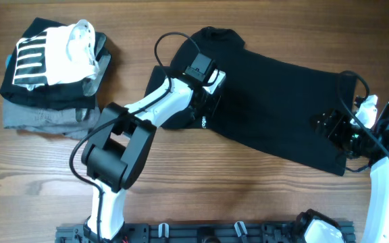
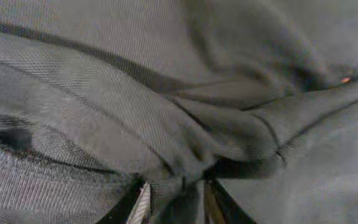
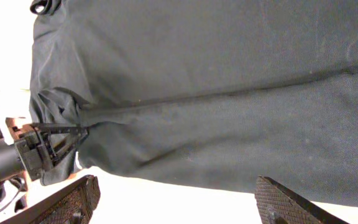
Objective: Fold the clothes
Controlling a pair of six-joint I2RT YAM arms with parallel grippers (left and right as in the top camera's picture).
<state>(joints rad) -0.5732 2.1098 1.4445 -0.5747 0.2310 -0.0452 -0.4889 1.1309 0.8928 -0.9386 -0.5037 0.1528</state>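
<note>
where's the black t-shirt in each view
Overhead: the black T-shirt lies spread from the centre to the right of the table.
Left wrist: the black T-shirt fills the frame, bunched in folds.
Right wrist: the black T-shirt covers most of the frame.
Shared landmark: the left gripper pinching a bunch of the fabric, at bottom centre in the left wrist view and at the left edge in the right wrist view.

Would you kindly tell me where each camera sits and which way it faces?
Overhead: above the table, looking straight down at the black T-shirt; left gripper and right gripper show.
Left wrist: on the left arm, close against bunched T-shirt fabric; its fingertips pinch a fold.
Right wrist: on the right arm, looking low across the T-shirt; its open fingers show.
Shared: overhead and right wrist both show the left gripper gripping the T-shirt.
</note>
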